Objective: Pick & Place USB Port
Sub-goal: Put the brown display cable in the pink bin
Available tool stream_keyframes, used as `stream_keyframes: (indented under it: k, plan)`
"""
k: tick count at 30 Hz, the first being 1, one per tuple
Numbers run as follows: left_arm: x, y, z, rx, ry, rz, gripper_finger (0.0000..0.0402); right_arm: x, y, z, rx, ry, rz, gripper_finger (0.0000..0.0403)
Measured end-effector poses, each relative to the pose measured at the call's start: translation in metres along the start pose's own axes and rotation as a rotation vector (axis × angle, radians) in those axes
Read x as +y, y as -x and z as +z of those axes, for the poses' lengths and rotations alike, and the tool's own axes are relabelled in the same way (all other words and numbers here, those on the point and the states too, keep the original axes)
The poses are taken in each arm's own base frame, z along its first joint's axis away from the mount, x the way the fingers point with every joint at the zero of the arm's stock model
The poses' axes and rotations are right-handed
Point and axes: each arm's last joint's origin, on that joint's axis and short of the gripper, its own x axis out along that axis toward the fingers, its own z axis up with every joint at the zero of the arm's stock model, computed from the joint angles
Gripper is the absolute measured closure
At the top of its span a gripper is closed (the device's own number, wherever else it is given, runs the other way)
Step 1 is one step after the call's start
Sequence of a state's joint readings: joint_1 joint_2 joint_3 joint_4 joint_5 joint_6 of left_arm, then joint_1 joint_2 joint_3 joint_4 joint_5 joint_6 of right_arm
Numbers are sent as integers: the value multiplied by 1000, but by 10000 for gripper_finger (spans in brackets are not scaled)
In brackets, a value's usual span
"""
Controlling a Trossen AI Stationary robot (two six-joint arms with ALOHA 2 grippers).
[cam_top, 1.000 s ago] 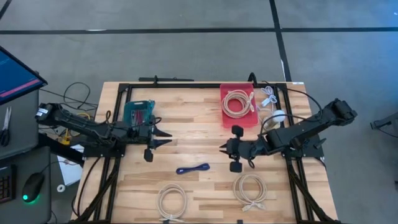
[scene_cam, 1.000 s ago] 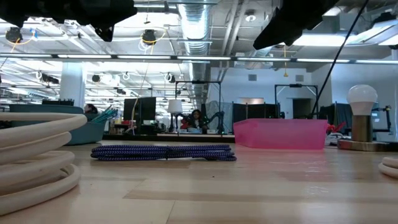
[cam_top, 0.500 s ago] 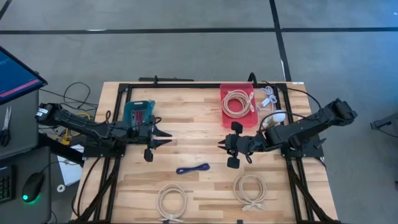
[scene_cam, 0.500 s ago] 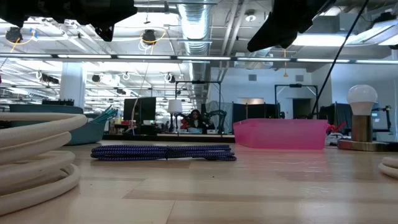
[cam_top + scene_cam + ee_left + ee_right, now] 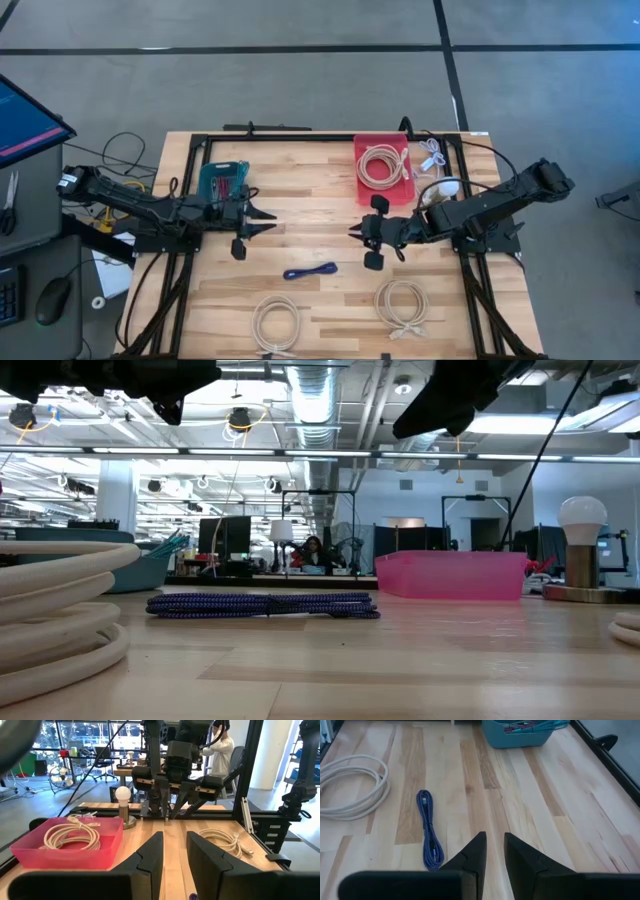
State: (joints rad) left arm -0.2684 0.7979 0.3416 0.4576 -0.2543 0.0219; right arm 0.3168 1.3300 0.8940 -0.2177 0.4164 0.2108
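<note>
Blue cable (image 5: 310,271) lies bundled flat on the table (image 5: 300,200), mid-front, free of both arms, between the two white coils (image 5: 277,324) (image 5: 402,304) near the front edge and the bins further back. Nothing is touching it, so the pick isn't done yet. Right gripper (image 5: 352,235) hangs above the table just behind and to the right of the cable, tips pointed at the centre. In the right wrist view its fingers (image 5: 472,855) stand a little apart with bare wood showing through the gap, holding nothing. The cable (image 5: 427,832) sits off to one side of that gap, so my read is it needs to line up before dropping. Left gripper (image 5: 272,222) waits over the left-centre of the table, just in front of the teal bin (image 5: 222,180); fingers (image 5: 150,855) narrowly apart, empty, facing the right arm. The red bin (image 5: 383,166) at the back already holds a white cable coil, and the teal bin holds coloured cables, so either is likely the drop spot — can't tell which. A lamp (image 5: 447,187) stands beside the red bin, close to the right arm's path.
</note>
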Motion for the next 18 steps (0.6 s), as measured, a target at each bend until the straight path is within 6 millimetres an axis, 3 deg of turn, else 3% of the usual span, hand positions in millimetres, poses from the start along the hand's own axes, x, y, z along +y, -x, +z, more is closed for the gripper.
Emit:
stream_keyframes:
  k: [13, 18]
  plan:
    - [0, 0, 0, 0, 0, 0, 317, 4, 0, 6, -37, -25, 140, 344]
    - [0, 0, 0, 0, 4, 0, 317, 6, 1, -1, 23, -16, 137, 344]
